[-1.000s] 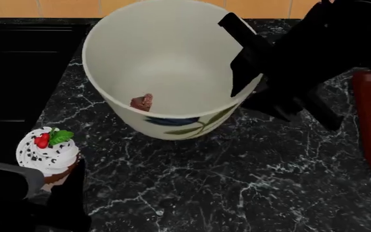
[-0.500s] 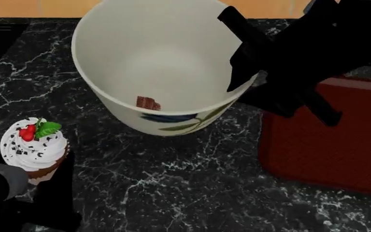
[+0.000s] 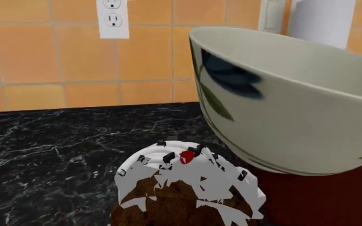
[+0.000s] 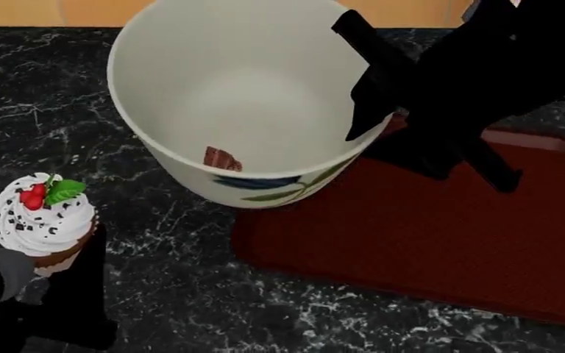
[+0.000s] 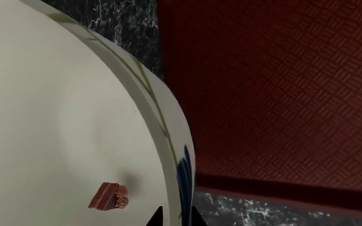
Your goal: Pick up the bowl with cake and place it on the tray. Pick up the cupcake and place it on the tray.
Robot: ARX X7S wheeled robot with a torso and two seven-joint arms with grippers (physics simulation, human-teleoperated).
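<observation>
The black marble-veined surface point(image 4: 165, 294) carries a flat dark red rectangular tray point(image 4: 479, 250) with a low rim, lying off to the robot's right. Above its far-left corner hangs the very large cream-white ceramic bowl point(image 4: 238, 95) with a blue flower and green leaves on its outside, tilted and lifted. The right pincer point(image 4: 373, 95) is clamped on the bowl's rim, one finger inside the wall and the rest outside. So the first step, carrying the bowl to the tray, looks to be in hand and near its end. The next move calls for bringing the bowl further over the tray's middle, levelling it, then lowering and letting go.

The small chocolate cupcake point(image 4: 43, 220) with white frosting and red cherries sits at the left pincer point(image 4: 42, 276); it appears gripped, though the fingers are too hidden to tell. The tiny brown cake slice point(image 4: 223, 158) lies inside the bowl against its lower wall.
</observation>
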